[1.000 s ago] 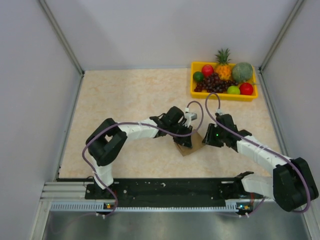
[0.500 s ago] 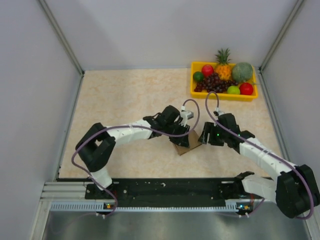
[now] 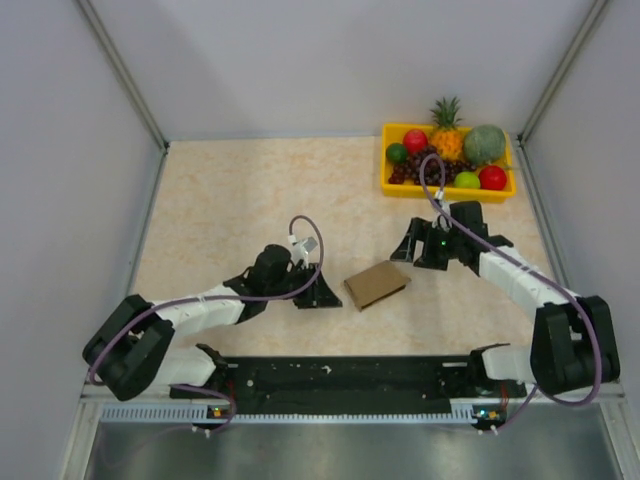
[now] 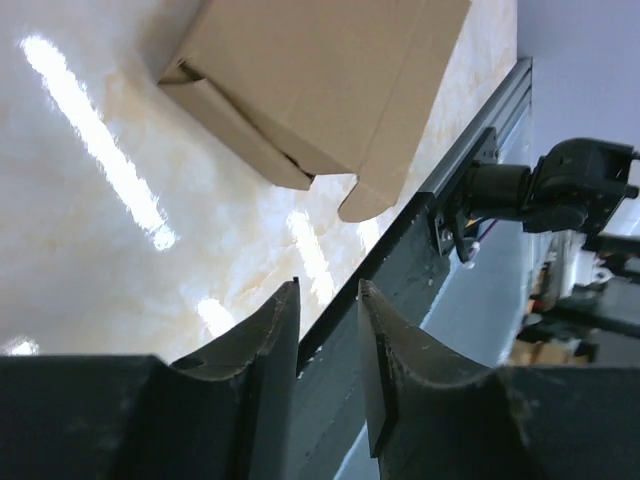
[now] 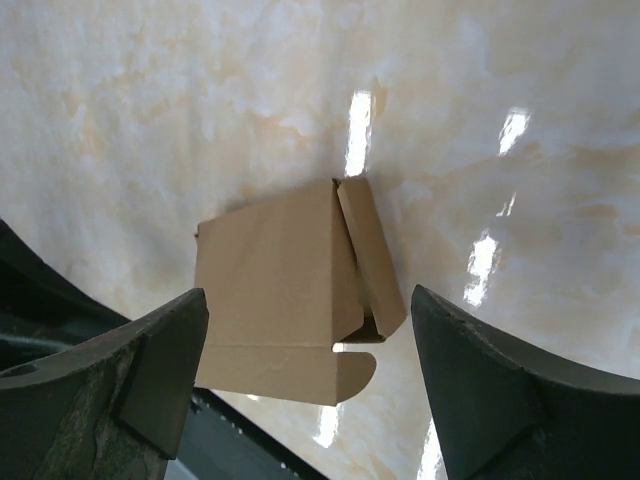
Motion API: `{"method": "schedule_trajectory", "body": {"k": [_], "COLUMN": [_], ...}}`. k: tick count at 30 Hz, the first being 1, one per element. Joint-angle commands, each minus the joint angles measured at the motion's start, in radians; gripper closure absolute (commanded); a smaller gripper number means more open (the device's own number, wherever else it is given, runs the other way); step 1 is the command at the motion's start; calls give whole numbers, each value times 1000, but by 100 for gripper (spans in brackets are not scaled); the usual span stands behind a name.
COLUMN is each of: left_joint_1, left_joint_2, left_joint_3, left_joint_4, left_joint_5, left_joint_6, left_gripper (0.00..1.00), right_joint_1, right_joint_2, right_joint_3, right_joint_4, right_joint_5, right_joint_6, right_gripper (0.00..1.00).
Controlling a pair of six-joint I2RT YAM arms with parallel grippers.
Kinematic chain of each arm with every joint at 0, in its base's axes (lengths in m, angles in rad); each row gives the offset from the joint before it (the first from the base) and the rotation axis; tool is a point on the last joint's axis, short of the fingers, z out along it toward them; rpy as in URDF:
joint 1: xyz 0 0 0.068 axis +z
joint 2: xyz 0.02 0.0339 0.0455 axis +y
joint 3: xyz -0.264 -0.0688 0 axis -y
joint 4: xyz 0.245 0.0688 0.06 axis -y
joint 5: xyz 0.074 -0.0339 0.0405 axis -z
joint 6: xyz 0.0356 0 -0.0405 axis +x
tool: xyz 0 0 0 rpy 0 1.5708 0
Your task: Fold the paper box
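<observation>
The paper box (image 3: 377,285) is a small brown cardboard box lying free on the table, folded up, with a rounded flap sticking out at one end. My left gripper (image 3: 320,295) sits just left of it and does not touch it. In the left wrist view the box (image 4: 320,80) lies beyond the fingertips, and the gripper (image 4: 328,300) has a narrow gap with nothing in it. My right gripper (image 3: 415,250) hovers up and to the right of the box. In the right wrist view the gripper (image 5: 310,293) is wide open, with the box (image 5: 275,300) below it, untouched.
A yellow fruit tray (image 3: 445,192) with a pineapple, grapes, a melon and other fruit stands at the back right. The black base rail (image 3: 330,375) runs along the near edge, close below the box. Grey walls enclose the table on three sides.
Both grippers have let go of the box and drawn back. The left arm swung left and toward the near edge. The right gripper moved back and opened wide.
</observation>
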Motion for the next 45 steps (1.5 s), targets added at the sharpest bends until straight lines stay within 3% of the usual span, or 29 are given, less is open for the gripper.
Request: {"method": "schedule_trajectory", "body": {"k": [1,3,5,7,10,13,15,21,28,33,35,36,40,45], "left_joint_1": [19,22,16,5,-16,-60,-81,-99,-99,-99,-99,-96,-97,-102], "left_joint_2": [14,42,106,181,275,324,324,306,219,146,161,192,275,329], "left_joint_3": [-88,-139,-206,-254,-245,-185,-182,-142,-208,-176,-145,-136,-128,-101], "left_joint_4": [336,411,604,835,902,933,921,730,640,503,468,471,560,577], "left_joint_5": [-28,-47,-48,-65,-76,-96,-149,-180,-239,-281,-271,-260,-225,-206], "left_joint_6": [-269,-416,-575,-670,-749,-760,-757,-712,-676,-610,-587,-583,-628,-636], "left_gripper": [68,75,75,83,86,82,82,100,100,80,80,87,99,100], "right_joint_1": [-4,-3,-4,-3,-4,0,-1,1,-1,1,2,4,10,16], "right_joint_2": [69,70,86,93,129,147,146,138,144,149,149,149,149,162], "right_joint_3": [13,-8,-21,-45,-71,-102,-124,-171,-153,-147,-145,-144,-141,-133], "right_joint_4": [54,62,64,96,159,218,228,297,286,285,283,283,282,280], "right_joint_5": [-127,-101,-89,-89,-127,-170,-159,-175,-175,-173,-175,-173,-173,-169], "right_joint_6": [-28,-37,-46,-34,1,37,50,90,87,83,81,81,83,81], "right_gripper": [19,21,24,26,33,34,35,41,41,41,41,41,41,41]}}
